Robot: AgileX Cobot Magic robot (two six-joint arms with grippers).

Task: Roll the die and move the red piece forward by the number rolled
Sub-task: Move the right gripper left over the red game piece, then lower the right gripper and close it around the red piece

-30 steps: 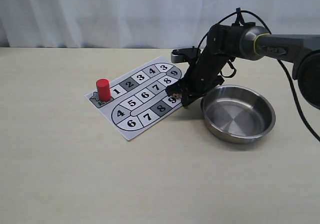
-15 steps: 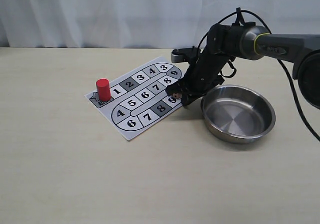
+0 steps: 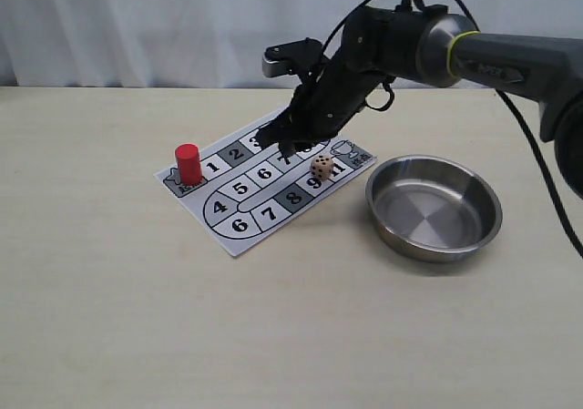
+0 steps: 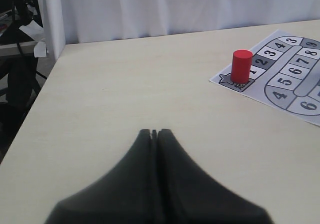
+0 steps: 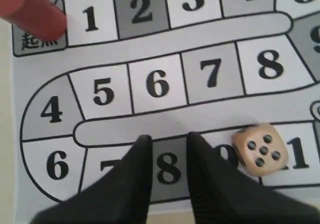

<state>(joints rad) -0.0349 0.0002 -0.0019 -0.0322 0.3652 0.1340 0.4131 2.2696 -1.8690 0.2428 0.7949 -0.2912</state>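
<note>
Near table: the tabletop at 6 o'clock of the board is open, so you have wide room to swing through there.
Left gripper: its fingers are pressed together on nothing. It sits high over bare table, well apart from the board, off the end where the red piece stands.
Bowl: steel and empty, at 4 o'clock of the board, near its corner but apart from it. Its rim is the one hard edge to mind on that side.
Die: this is the change. A second ago it sat at the fingertips of the right gripper, low at the board's 3 o'clock edge. Now it lies free on the end squares there, touched by nothing. The right wrist view shows five pips up.
Right gripper: it has lifted and swung to 10 o'clock of the die, over the board's middle. Its fingers are slightly spread with nothing between them.
Meaning: take the roll as done, a five. Only the pawn move is left.
Red piece: upright on the start square at the board's 9 o'clock end. Digits repeat on the track, so count five squares and don't go by the numerals.
Room ahead: only flat print lies between the gripper and the red piece, and the way in from above is open.
Far side: bare table at 12 o'clock runs back to the curtain.
</note>
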